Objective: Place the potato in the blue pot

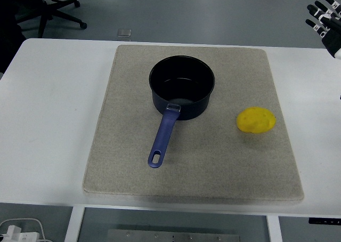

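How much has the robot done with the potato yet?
Nothing is done yet. The yellow potato lies on the beige mat, to the right of the empty blue pot. The right hand is up at the top right corner, fingers spread, holding nothing. Grabbing and dropping it in are both left.

No writing, label, brand or number can be read anywhere here. The blue pot [181, 87] has a plain handle and wall, the potato [256, 120] is bare yellow, and the grey mat [128, 162] and white table [48, 119] carry no print.
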Robot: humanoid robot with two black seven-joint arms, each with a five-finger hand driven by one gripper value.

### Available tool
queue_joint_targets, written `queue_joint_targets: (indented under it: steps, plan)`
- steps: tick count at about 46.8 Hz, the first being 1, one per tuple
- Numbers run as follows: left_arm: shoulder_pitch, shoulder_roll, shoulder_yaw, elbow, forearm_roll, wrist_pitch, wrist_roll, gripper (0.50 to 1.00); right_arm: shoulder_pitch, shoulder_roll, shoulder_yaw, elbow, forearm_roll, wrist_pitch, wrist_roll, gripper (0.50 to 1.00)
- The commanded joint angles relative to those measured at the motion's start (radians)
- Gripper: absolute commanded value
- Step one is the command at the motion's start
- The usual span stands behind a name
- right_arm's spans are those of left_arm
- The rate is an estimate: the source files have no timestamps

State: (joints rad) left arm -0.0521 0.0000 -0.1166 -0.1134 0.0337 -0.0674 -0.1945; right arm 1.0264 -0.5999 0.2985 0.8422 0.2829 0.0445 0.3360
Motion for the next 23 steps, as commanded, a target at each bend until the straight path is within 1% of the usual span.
queue_joint_targets:
  steps: [1,6,23]
  plan:
    - [0.001,0.0,-0.003,0.0,-0.002,0.0,0.0,0.996,0.0,0.0,0.001,0.0,0.001,0.0,0.0,0.932]
    - [0.021,0.0,-0.02,-0.002,-0.005,0.001,-0.002,0.996,-0.002,0.002,-0.001,0.0,-0.001,0.0,0.0,0.932]
    - [0.021,0.0,-0.006,-0.002,-0.002,0.0,0.0,0.994,-0.002,0.003,-0.001,0.0,-0.001,0.002,0.0,0.932]
